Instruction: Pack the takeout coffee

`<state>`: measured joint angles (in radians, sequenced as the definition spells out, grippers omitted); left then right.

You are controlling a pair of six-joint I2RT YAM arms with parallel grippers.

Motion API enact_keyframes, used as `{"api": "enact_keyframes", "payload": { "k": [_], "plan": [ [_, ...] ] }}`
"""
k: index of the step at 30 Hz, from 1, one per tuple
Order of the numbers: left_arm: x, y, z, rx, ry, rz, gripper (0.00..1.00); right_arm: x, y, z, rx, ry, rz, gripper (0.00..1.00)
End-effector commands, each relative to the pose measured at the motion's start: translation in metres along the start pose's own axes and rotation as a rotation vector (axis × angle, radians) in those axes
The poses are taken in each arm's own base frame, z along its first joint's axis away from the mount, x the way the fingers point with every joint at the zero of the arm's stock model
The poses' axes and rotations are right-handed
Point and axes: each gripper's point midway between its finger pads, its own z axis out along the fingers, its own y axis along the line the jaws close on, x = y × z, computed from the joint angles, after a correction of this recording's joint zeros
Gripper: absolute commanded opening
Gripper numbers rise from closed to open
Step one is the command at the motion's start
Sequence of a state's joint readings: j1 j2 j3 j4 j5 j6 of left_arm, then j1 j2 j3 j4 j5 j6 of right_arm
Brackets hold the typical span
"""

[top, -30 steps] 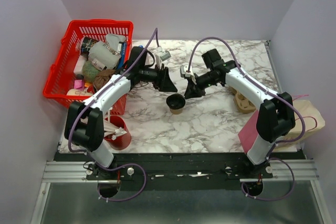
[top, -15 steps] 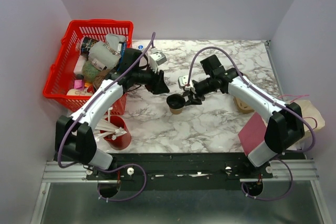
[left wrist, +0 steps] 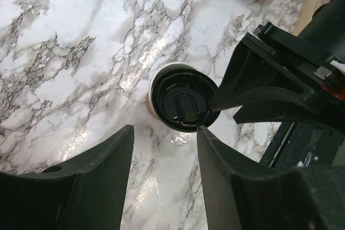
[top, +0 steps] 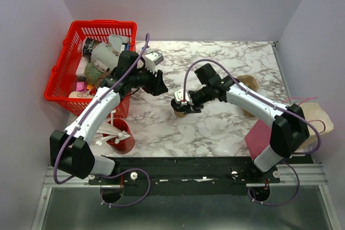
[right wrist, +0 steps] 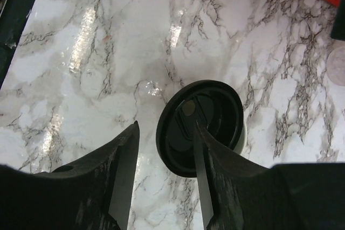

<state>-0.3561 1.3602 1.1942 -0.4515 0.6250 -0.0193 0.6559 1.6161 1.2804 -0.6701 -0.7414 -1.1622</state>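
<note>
Black-lidded takeout coffee beyond left hand

Top view high, looking down over whole table; both wrist views close, downward, sharing takeout coffee.

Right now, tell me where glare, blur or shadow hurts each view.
Left wrist: white glare streaks on the marble table beside the black lid; its own fingers are dark and soft-edged. Right wrist: bright glare patches on the marble upper left, lid sharp, near fingers dark and soft. Top external: even light, soft shadows, but the right end effector covers most of the cup.
</note>
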Motion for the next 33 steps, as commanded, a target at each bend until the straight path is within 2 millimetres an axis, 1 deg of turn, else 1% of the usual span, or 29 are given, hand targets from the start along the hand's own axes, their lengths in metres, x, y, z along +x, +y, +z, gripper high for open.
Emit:
{"api": "enact_keyframes", "payload": {
  "k": [1, 5, 7, 8, 10, 12, 15, 16, 20, 22, 25, 28, 29, 32, 33],
  "plan": [
    [-0.003, 0.005, -0.007, -0.040, -0.022, -0.012, 0.59, 0.011, 0.005, 0.012, -0.003, 0.044, -0.007, 0.54],
    [-0.005, 0.006, -0.008, -0.045, -0.033, -0.011, 0.59, 0.015, 0.005, 0.016, 0.024, 0.070, 0.017, 0.54],
    [-0.005, 0.006, -0.007, -0.042, -0.035, -0.014, 0.59, 0.016, 0.000, 0.016, 0.057, 0.085, 0.008, 0.54],
    [-0.005, 0.006, -0.007, -0.040, -0.037, -0.015, 0.59, 0.018, 0.002, 0.017, 0.058, 0.089, 0.021, 0.53],
    [-0.005, 0.006, -0.007, -0.040, -0.037, -0.018, 0.59, 0.018, -0.003, 0.017, 0.087, 0.096, 0.018, 0.53],
    [-0.006, 0.006, -0.006, -0.037, -0.040, -0.019, 0.59, 0.020, -0.003, 0.019, 0.096, 0.105, 0.028, 0.52],
    [-0.006, 0.006, -0.005, -0.033, -0.042, -0.025, 0.59, 0.023, -0.006, 0.020, 0.113, 0.119, 0.031, 0.48],
    [-0.007, 0.006, -0.005, -0.033, -0.043, -0.024, 0.59, 0.024, -0.008, 0.019, 0.124, 0.123, 0.032, 0.45],
    [-0.006, 0.007, -0.005, -0.030, -0.041, -0.026, 0.59, 0.019, -0.011, 0.015, 0.144, 0.115, 0.040, 0.38],
    [-0.004, 0.007, -0.004, -0.025, -0.038, -0.029, 0.59, 0.018, -0.012, 0.014, 0.151, 0.117, 0.053, 0.33],
    [-0.002, 0.007, -0.003, -0.022, -0.035, -0.032, 0.59, 0.018, -0.011, 0.013, 0.159, 0.119, 0.075, 0.28],
    [-0.002, 0.007, -0.004, -0.022, -0.034, -0.032, 0.59, 0.010, -0.013, 0.007, 0.174, 0.104, 0.096, 0.25],
    [-0.001, 0.007, -0.004, -0.020, -0.031, -0.030, 0.59, 0.004, -0.017, 0.004, 0.186, 0.093, 0.094, 0.24],
    [0.002, 0.007, -0.005, -0.023, -0.023, -0.023, 0.59, -0.010, -0.018, -0.004, 0.192, 0.061, 0.174, 0.19],
    [0.002, 0.006, -0.007, -0.024, -0.026, -0.021, 0.59, -0.020, -0.022, -0.008, 0.196, 0.038, 0.207, 0.19]
  ]
}}
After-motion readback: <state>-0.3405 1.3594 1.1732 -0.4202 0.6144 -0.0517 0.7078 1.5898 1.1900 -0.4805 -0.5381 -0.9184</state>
